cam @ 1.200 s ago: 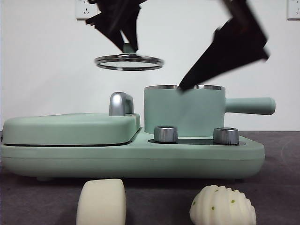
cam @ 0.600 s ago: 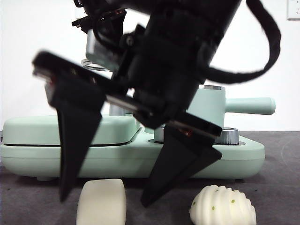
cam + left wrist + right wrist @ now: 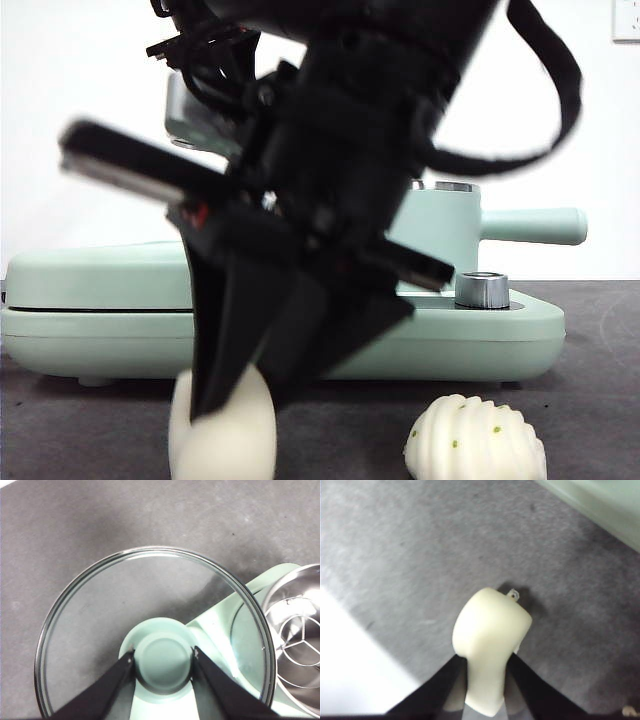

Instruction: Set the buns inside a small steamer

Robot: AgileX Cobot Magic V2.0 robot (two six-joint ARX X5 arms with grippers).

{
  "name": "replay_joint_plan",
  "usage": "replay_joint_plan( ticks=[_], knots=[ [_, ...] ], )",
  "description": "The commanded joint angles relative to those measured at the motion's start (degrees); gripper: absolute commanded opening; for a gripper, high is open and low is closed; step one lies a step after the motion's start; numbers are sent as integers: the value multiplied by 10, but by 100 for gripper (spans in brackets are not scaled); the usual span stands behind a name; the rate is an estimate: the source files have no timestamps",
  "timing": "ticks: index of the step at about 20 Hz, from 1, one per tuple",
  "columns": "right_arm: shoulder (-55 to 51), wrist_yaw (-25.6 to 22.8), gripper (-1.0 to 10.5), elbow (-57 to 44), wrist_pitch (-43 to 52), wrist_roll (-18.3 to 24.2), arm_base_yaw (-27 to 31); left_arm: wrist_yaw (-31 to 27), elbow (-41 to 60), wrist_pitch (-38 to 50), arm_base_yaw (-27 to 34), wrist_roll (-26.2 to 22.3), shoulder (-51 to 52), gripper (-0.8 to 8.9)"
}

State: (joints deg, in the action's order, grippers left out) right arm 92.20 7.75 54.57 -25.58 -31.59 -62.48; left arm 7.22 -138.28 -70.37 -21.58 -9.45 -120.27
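My right gripper [image 3: 240, 400] reaches down at the front of the table and is shut on the smooth cream-white bun [image 3: 222, 435]. In the right wrist view the bun [image 3: 490, 625] sits pinched between the two jaws, close over the dark table. The ridged bun [image 3: 476, 440] with green flecks lies untouched to the right. The small steamer [image 3: 447, 232] stands behind the arm, mostly hidden, with its handle [image 3: 530, 225] pointing right. My left gripper [image 3: 163, 656] is shut on the green knob of the glass lid [image 3: 95, 615] and holds it in the air beside the open steamer [image 3: 300, 640].
The steamer sits on a mint-green cooker base [image 3: 470, 335] with a steel dial [image 3: 482, 290]. A flat green griddle lid [image 3: 90, 275] covers the base's left half. The right arm fills the middle of the front view.
The right gripper has dropped lower and its jaws have shut on the smooth bun, which now looks squeezed. The left gripper still holds the lid up.
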Motion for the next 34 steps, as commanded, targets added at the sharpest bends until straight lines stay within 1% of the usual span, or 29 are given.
replay_joint_plan(
  ticks=[1, 4, 7, 10, 12, 14, 17, 21, 22, 24, 27, 29, 32, 34],
  knots=[
    [10, 9, 81, 75, -74, 50, 7, 1, -23, 12, 7, 1, 4, 89],
    [10, 12, 81, 192, -217, 109, 40, 0, -23, 12, 20, 4, 4, 89],
    [11, 5, 82, 312, -325, 169, 103, 1, -23, 12, 30, 9, 4, 89],
    [28, -25, 83, 420, -379, 216, 181, 0, -23, 13, 33, 10, 4, 89],
    [59, -24, 83, 486, -398, 242, 230, 1, -22, 15, 33, 10, 4, 89],
    [97, -23, 84, 534, -410, 260, 265, 1, -23, 15, 33, 10, 4, 89],
    [153, -17, 89, 569, -414, 273, 295, 1, -23, 15, 33, 11, 4, 89],
    [216, -15, 89, 570, -409, 278, 314, 1, -23, 13, 33, 12, 4, 89],
    [228, -11, 89, 570, -407, 280, 316, 1, -23, 13, 33, 12, 4, 89],
    [245, 21, 89, 570, -404, 294, 322, 1, -23, 13, 33, 12, 4, 89],
    [254, 28, 90, 570, -404, 296, 329, 1, -22, 13, 33, 12, 4, 89],
    [254, 30, 156, 570, -399, 296, 330, 1, -22, 13, 33, 12, 4, 89],
    [254, 40, 310, 570, -399, 297, 335, 1, -22, 13, 33, 14, 4, 89],
    [254, 49, 366, 570, -389, 296, 335, 1, -22, 12, 33, 14, 4, 89]
  ],
)
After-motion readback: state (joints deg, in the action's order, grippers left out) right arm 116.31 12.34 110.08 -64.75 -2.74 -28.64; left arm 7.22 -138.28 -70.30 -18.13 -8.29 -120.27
